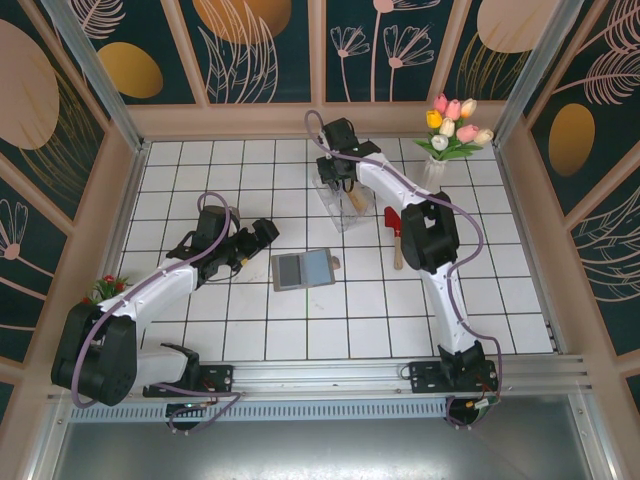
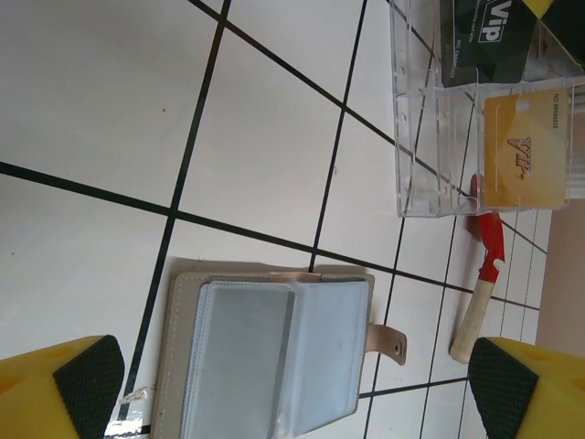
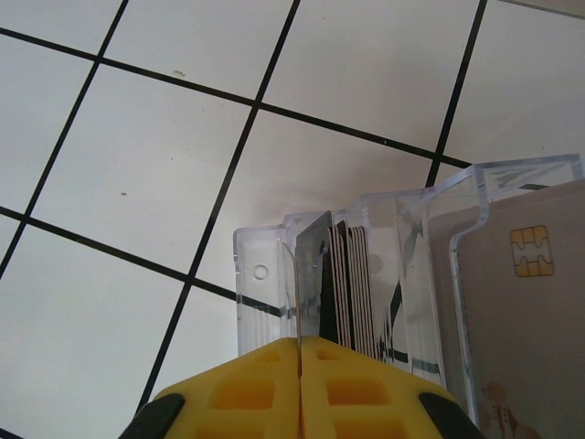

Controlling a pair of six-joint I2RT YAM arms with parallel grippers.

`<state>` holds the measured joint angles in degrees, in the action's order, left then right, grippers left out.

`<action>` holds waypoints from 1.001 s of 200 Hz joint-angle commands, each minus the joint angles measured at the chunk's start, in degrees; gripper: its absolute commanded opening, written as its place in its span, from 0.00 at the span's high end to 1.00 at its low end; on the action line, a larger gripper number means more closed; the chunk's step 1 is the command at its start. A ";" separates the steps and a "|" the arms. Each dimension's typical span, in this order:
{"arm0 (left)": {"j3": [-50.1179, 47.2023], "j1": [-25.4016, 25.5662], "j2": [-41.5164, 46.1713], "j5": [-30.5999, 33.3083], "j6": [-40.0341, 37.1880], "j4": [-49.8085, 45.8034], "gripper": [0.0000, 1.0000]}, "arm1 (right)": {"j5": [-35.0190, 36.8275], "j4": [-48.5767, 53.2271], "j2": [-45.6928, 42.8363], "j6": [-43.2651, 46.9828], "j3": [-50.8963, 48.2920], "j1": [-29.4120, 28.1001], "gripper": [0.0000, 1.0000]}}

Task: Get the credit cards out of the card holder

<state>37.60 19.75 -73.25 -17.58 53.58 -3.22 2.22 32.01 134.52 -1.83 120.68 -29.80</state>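
The card holder (image 1: 303, 268) lies open and flat on the white tiles, its greyish clear sleeves up and its snap tab to the right. In the left wrist view the card holder (image 2: 265, 352) sits between my wide-open left fingers (image 2: 87, 380), with the left gripper (image 1: 258, 235) just to its left. My right gripper (image 1: 340, 185) hangs over the clear plastic box (image 1: 340, 208). The right gripper (image 3: 300, 352) is shut on the edge of a thin credit card (image 3: 313, 274), which stands in the box's end slot beside several other upright cards (image 3: 356, 283).
The clear box (image 2: 430, 155) holds a gold VIP card (image 2: 523, 151) and a dark one (image 2: 484, 37). A red tool with a wooden handle (image 1: 395, 232) lies right of the box. A vase of tulips (image 1: 452, 135) stands at the back right, and a small red plant (image 1: 108, 288) at the left wall.
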 commanded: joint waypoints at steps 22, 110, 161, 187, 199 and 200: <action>-0.55 -0.41 0.15 -0.79 -1.12 0.24 0.01 | 2.26 0.84 -4.58 1.01 -1.15 -0.34 0.90; -0.60 -0.40 0.04 -0.70 -1.19 0.24 0.02 | 0.96 1.82 -1.29 2.00 -0.45 -0.26 0.88; -0.60 -0.41 0.11 -0.70 -1.19 0.15 0.02 | 0.41 2.06 -0.67 1.91 0.59 -0.26 0.83; -0.69 -0.37 0.37 -0.58 -1.37 -0.18 0.02 | 0.26 2.97 -1.24 0.81 1.69 -0.34 0.81; -0.69 -0.39 0.39 -0.52 -1.63 -0.59 0.02 | 0.12 3.37 -2.54 -0.36 1.79 -0.48 0.79; -0.69 -0.36 0.39 -0.48 -1.68 -0.66 0.01 | 0.05 3.39 -2.70 -0.45 1.77 -0.50 0.79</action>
<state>37.58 19.75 -73.25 -17.58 53.56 -3.25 3.03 32.82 132.81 -0.62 120.29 -29.78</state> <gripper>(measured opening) 0.985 0.195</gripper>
